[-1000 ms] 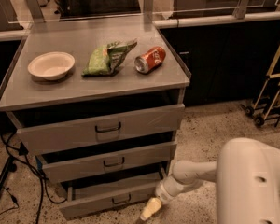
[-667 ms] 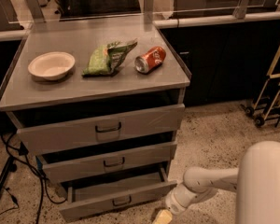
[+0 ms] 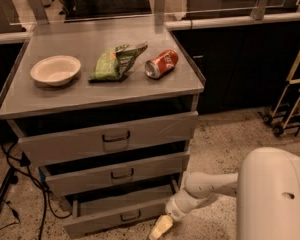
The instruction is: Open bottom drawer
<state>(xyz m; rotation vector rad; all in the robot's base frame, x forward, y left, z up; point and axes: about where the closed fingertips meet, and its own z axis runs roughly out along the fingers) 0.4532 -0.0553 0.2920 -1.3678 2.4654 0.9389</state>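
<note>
The bottom drawer (image 3: 117,218) is the lowest and shortest grey metal front of the cabinet, with a small dark wire handle (image 3: 130,216) at its centre. It stands pulled out a little beyond the drawers above it. My gripper (image 3: 160,227) hangs low near the floor, just below the right end of the drawer's front, clear of the handle. My white arm (image 3: 210,186) reaches in from the lower right.
The middle drawer (image 3: 115,174) and top drawer (image 3: 110,136) sit above. On the cabinet top lie a white bowl (image 3: 55,69), a green chip bag (image 3: 115,61) and a red soda can (image 3: 161,64). Cables (image 3: 15,184) trail at the left. A wheeled cart (image 3: 290,104) stands at the right.
My gripper has barely moved and still sits by the bottom drawer's right corner. The drawer stays pulled out.
</note>
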